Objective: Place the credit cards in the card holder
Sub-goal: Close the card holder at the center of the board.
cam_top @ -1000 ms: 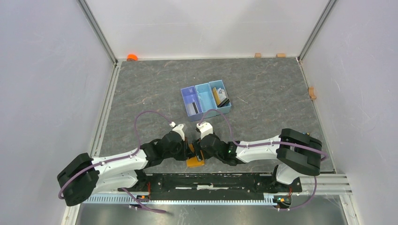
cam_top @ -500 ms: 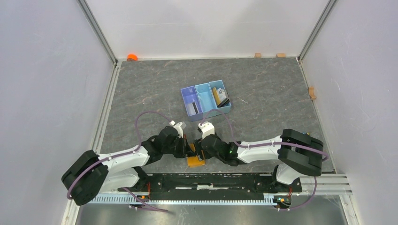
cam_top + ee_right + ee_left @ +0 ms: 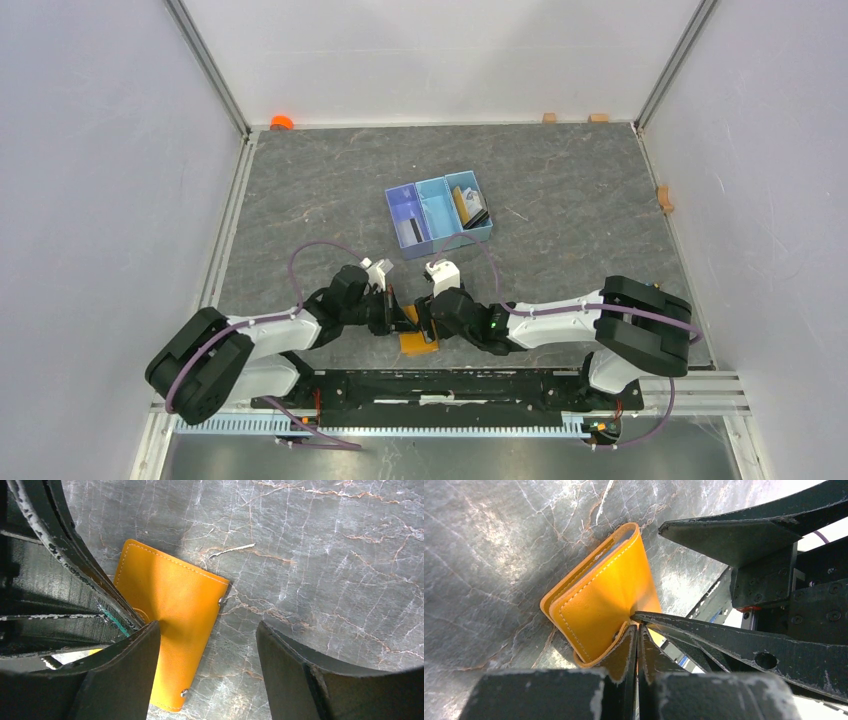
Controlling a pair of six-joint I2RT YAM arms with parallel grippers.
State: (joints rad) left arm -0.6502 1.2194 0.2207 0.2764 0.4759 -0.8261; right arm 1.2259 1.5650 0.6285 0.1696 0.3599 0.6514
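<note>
Grey table [image 3: 560, 200]: arms low, left tool [image 3: 637, 629] facing right tool [image 3: 207, 626] over card holder [image 3: 417, 344].

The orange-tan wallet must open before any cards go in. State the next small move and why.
The orange-tan leather bifold wallet lies closed, left fingers shut at its clasp tab, right fingers open astride one edge. So probably: lift the left fingers to peel the tab up while the right fingers steady the wallet.

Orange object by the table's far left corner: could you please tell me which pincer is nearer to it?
Left. The left pincer, shut at the wallet, lies nearward and right of the orange object. The right pincer, open over that wallet, lies further right still.
</note>
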